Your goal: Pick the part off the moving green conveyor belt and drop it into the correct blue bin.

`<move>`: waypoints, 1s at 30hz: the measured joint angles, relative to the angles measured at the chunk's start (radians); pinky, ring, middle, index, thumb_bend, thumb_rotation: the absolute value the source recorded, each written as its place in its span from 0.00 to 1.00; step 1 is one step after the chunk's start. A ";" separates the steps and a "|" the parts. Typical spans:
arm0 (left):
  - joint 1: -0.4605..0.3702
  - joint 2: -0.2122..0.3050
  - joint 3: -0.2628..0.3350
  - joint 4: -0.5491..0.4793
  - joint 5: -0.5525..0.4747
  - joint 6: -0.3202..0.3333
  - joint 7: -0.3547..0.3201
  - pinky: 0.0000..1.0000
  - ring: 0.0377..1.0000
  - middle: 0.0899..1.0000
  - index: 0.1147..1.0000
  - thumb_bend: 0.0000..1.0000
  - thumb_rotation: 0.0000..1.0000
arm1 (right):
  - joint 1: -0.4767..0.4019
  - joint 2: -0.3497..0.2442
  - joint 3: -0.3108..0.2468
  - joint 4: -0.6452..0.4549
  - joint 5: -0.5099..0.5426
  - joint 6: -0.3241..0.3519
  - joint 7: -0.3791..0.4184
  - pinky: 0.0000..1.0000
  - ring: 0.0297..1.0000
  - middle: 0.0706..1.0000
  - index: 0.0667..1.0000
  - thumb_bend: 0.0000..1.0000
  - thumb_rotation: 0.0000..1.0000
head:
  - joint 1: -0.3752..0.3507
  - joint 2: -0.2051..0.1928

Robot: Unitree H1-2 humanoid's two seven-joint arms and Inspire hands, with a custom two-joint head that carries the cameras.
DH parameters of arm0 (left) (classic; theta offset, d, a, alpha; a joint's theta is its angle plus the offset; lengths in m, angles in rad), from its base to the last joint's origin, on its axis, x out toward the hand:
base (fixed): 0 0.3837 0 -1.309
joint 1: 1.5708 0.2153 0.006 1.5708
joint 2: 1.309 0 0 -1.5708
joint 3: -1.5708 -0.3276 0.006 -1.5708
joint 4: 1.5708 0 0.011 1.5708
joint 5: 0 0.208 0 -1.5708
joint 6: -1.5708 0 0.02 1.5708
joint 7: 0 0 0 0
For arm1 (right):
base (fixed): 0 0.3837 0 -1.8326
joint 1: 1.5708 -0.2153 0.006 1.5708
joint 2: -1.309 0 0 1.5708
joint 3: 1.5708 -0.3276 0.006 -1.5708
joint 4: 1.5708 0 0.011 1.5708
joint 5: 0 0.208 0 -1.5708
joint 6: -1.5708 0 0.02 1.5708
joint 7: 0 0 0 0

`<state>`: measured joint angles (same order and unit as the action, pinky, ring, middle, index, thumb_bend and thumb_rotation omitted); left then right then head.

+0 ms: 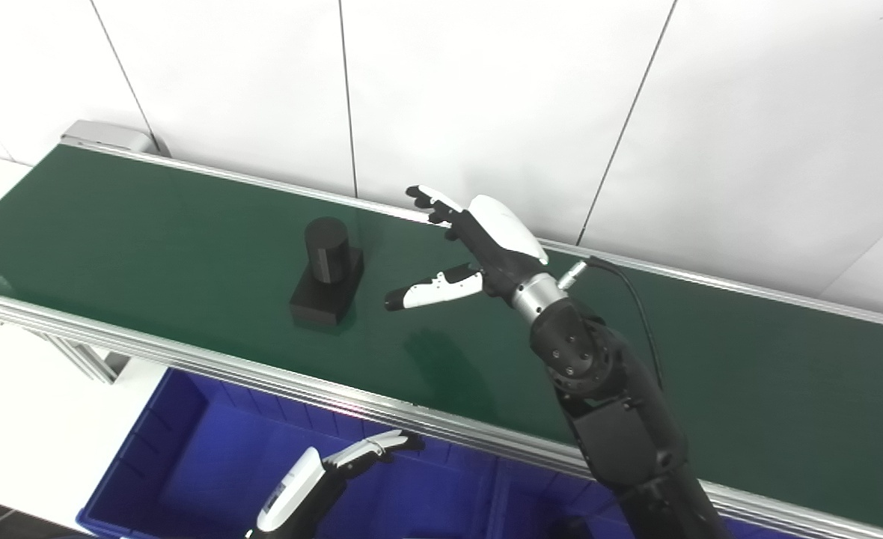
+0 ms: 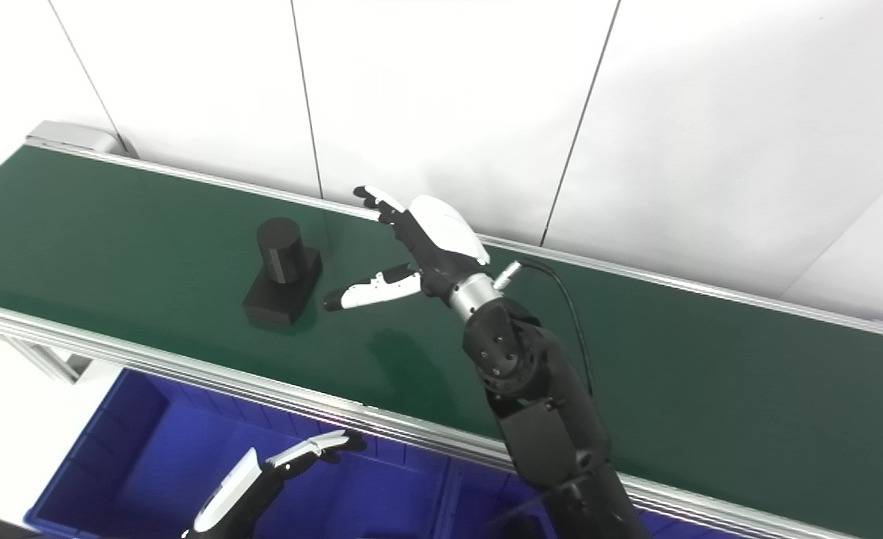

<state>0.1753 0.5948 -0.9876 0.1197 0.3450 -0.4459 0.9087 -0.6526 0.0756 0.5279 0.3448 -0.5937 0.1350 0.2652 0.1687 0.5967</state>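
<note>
Fingers of our right hand (image 1: 479,251) spread apart, empty, just beside the black cylinder-on-block part (image 1: 327,273) on the dark green conveyor belt (image 1: 150,232); belt motion could carry it past, causing a mistimed grasp.

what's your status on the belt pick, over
Right hand open above the belt, beside the black part, not touching. Left hand open, low over the blue bin. Nothing between hand and part.

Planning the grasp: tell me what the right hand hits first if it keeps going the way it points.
Probably the black part: the open right hand points left along the green belt toward it. Depth is unclear, so the fingers could pass just behind it.
</note>
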 measured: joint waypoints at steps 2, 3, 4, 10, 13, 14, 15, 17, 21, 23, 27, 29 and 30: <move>-0.001 0.000 -0.006 0.000 0.000 0.000 0.002 0.71 0.80 0.85 0.80 0.99 0.41 | -0.021 0.002 0.007 0.035 -0.011 0.000 -0.001 0.81 0.87 0.90 0.93 0.94 0.50 | 0.000 0.000; -0.001 0.000 -0.009 0.000 0.000 0.000 0.003 0.72 0.80 0.85 0.80 0.99 0.41 | -0.029 0.003 0.009 0.044 -0.013 0.000 -0.001 0.80 0.87 0.90 0.93 0.94 0.50 | 0.002 0.000; -0.001 0.000 -0.011 0.000 0.000 0.000 0.005 0.72 0.81 0.85 0.80 0.99 0.40 | -0.036 0.005 0.011 0.050 -0.015 0.000 -0.003 0.80 0.86 0.90 0.93 0.95 0.50 | 0.005 0.002; -0.004 0.000 -0.017 0.000 0.000 0.000 0.015 0.72 0.80 0.85 0.79 0.99 0.40 | -0.083 0.040 0.029 0.119 -0.031 0.000 -0.017 0.76 0.85 0.90 0.93 0.96 0.48 | 0.012 0.003; -0.004 0.000 -0.023 0.000 0.000 0.000 0.016 0.74 0.81 0.84 0.79 1.00 0.39 | -0.097 0.065 0.033 0.171 -0.034 -0.001 -0.042 0.75 0.84 0.89 0.93 0.96 0.47 | 0.005 0.005; -0.004 0.000 -0.023 0.000 0.000 0.000 0.016 0.73 0.80 0.84 0.79 1.00 0.39 | -0.102 0.070 0.037 0.188 -0.034 -0.002 -0.045 0.75 0.84 0.90 0.93 0.96 0.46 | 0.005 0.005; -0.004 0.000 -0.023 0.000 0.000 0.000 0.019 0.73 0.80 0.84 0.79 1.00 0.38 | -0.108 0.076 0.039 0.209 -0.034 -0.002 -0.049 0.75 0.85 0.90 0.93 0.96 0.45 | 0.005 0.005; -0.005 0.000 -0.028 0.000 0.002 0.000 0.028 0.73 0.80 0.84 0.79 0.99 0.38 | -0.113 0.086 0.040 0.232 -0.034 -0.002 -0.058 0.76 0.85 0.90 0.93 0.95 0.44 | 0.003 0.011; -0.014 -0.001 -0.038 0.000 0.019 0.000 0.036 0.74 0.80 0.84 0.79 1.00 0.39 | -0.125 0.097 0.046 0.252 -0.033 -0.002 -0.061 0.78 0.87 0.91 0.93 0.93 0.43 | 0.006 0.014; -0.014 -0.001 -0.035 0.000 0.026 0.000 0.036 0.73 0.79 0.84 0.79 1.00 0.39 | -0.131 0.101 0.048 0.258 -0.033 -0.002 -0.062 0.77 0.86 0.91 0.93 0.93 0.43 | 0.006 0.014; -0.011 -0.004 -0.026 -0.003 0.040 0.000 0.036 0.74 0.80 0.83 0.78 1.00 0.38 | -0.142 0.123 0.052 0.312 -0.034 -0.002 -0.082 0.76 0.86 0.91 0.93 0.91 0.40 | 0.006 0.017; -0.009 -0.005 -0.025 -0.005 0.040 0.000 0.036 0.73 0.79 0.83 0.78 1.00 0.37 | -0.146 0.135 0.053 0.346 -0.033 -0.002 -0.085 0.76 0.86 0.91 0.93 0.90 0.39 | 0.003 0.018; -0.009 -0.005 -0.023 -0.006 0.042 0.000 0.035 0.73 0.79 0.83 0.78 1.00 0.37 | -0.148 0.139 0.053 0.361 -0.033 -0.002 -0.086 0.76 0.86 0.91 0.93 0.90 0.39 | 0.003 0.018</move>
<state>0.1667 0.5897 -1.0111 0.1140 0.3869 -0.4459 0.9438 -0.8010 0.2150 0.5806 0.7053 -0.6265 0.1327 0.1795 0.1718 0.6151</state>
